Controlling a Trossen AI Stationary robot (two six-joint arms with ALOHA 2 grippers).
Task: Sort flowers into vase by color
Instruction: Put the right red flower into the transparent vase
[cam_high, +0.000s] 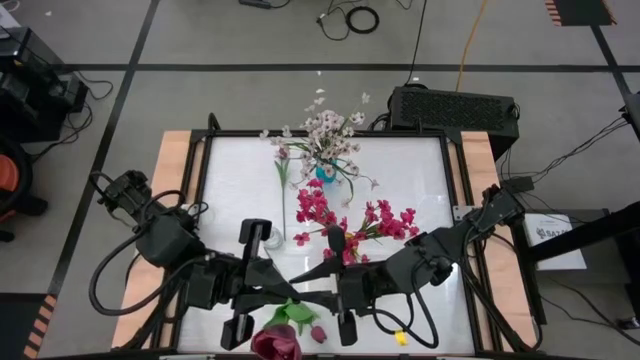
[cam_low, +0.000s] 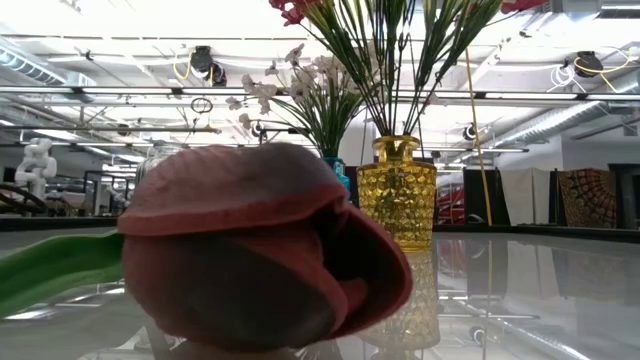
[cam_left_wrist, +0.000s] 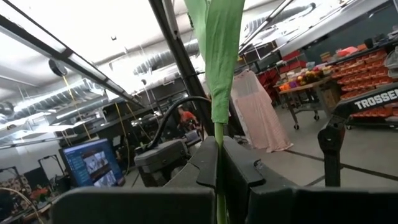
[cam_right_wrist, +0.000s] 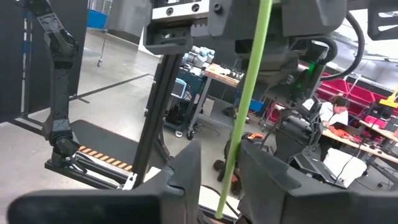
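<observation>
A dark maroon tulip (cam_high: 276, 343) (cam_low: 250, 255) with green leaves (cam_high: 296, 314) is at the table's near edge, right in front of the low camera. Whether its bloom rests on the table I cannot tell. My left gripper (cam_high: 285, 287) (cam_left_wrist: 219, 168) is shut on another tulip's green stem, high above the table. My right gripper (cam_high: 312, 274) (cam_right_wrist: 221, 168) faces it, open. The stem (cam_right_wrist: 245, 106) runs through the right gripper's gap, close to one finger. At the table's middle stand a yellow vase (cam_low: 398, 190) of magenta blooms (cam_high: 315, 206) and a blue vase (cam_high: 325, 172) of white-pink sprays (cam_high: 328, 128). My left gripper pinches the other tulip's green stem (cam_left_wrist: 218, 140) between its two fingers, just below a long leaf (cam_left_wrist: 221, 50). The fingers come in about level from the table's left and lie across the stem. The stem runs on past the fingers toward my right gripper.
A clear glass vase (cam_high: 284, 232) with a thin-stemmed flower lying beside it stands left of the magenta blooms. A small yellow tag is on my right arm's cable. A black box (cam_high: 452, 108) sits behind the table's far right corner.
</observation>
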